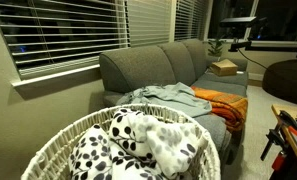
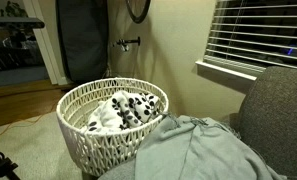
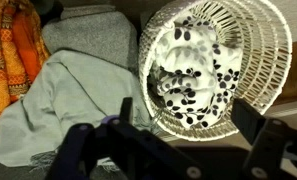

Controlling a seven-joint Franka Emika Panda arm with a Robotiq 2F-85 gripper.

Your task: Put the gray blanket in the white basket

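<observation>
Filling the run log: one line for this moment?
gripper open, empty | light gray fabric blanket on gray sofa | white woven basket holds spotted blanket

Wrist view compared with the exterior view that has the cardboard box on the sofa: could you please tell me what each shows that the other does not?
Only the wrist view shows the gripper, open. Only that exterior view shows the cardboard box, the window blinds and a potted plant. Both show the gray blanket on the sofa, the orange blanket beside it, and the white basket holding a spotted blanket.
</observation>
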